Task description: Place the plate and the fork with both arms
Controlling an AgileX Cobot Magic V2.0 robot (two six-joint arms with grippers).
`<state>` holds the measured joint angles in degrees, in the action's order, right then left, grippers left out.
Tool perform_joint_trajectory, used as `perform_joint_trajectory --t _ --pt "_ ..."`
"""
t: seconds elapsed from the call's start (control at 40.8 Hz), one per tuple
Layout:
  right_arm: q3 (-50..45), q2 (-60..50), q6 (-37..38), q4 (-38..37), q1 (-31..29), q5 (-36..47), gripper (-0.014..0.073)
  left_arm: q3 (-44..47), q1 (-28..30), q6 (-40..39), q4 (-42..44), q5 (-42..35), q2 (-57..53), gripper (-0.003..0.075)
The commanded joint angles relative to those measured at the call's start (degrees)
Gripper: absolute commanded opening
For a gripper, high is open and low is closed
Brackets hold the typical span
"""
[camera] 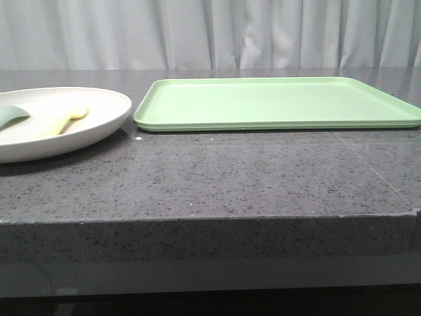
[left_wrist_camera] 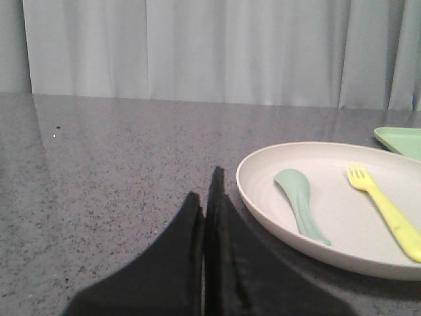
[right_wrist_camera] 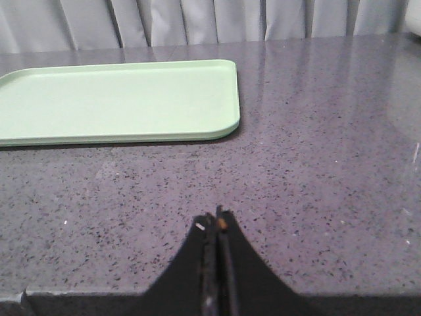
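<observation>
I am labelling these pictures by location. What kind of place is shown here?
Probably an indoor test or demo setup, not a real kitchen: a speckled dark stone counter, a plain pale curtain behind it, and only a plate and a green tray on it.

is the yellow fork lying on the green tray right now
No, the fork lies inside the plate beside a teal spoon, while the green tray holds nothing.

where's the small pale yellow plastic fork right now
The small pale yellow plastic fork lies inside the large cream-white plate at the front view's left, beside the teal-green spoon, left of the light green tray.
</observation>
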<state>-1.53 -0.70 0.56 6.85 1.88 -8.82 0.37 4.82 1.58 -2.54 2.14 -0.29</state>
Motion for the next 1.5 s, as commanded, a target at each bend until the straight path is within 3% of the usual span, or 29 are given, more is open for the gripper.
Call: perform_joint_trajectory --t 0.0,0.294,0.392,0.466,0.564,0.711,0.98,1.152,1.348,1.471 --pt "0.68 -0.92 -0.56 1.85 -0.43 5.42 -0.0116 0.11 0.03 0.01 -0.50 -7.11 -1.20 -0.0018" --pt "8.85 -0.92 -0.56 2.91 -0.43 5.16 -0.0116 -0.16 0.03 0.01 -0.87 -17.05 -1.20 -0.0018" --pt "12.08 -0.92 -0.56 2.91 -0.43 5.04 -0.0116 -1.34 0.03 -0.09 -7.07 -17.47 -1.20 -0.0018" --pt "14.31 -0.57 -0.56 2.68 -0.43 4.66 -0.0116 -3.21 0.03 -0.09 -11.91 -16.24 -1.20 -0.0018" --pt "17.34 0.46 -0.56 2.68 -0.43 2.46 -0.0116 -7.20 0.03 0.01 -12.08 -12.41 -0.53 -0.0018" --pt "22.60 5.67 -0.56 1.15 -0.43 -1.41 -0.0108 -14.21 0.03 0.01 -7.97 -6.72 3.33 -0.0018" --pt "36.63 24.00 -0.56 1.04 -0.43 -8.66 -0.0108 -30.06 0.03 0.01 -0.19 6.15 20.92 -0.0018" --pt "41.38 32.66 -0.56 1.04 -0.43 -10.28 -0.0108 -35.36 0.03 0.01 -0.19 7.48 29.04 -0.0018" --pt "41.73 34.46 -0.56 0.63 -0.43 -8.52 -0.0102 -35.63 0.03 0.01 -0.19 6.33 30.95 -0.0017" --pt "41.73 34.46 -0.56 -2.12 -0.43 -8.65 -0.0027 -35.30 0.03 0.01 -0.19 6.05 30.95 -0.0014"
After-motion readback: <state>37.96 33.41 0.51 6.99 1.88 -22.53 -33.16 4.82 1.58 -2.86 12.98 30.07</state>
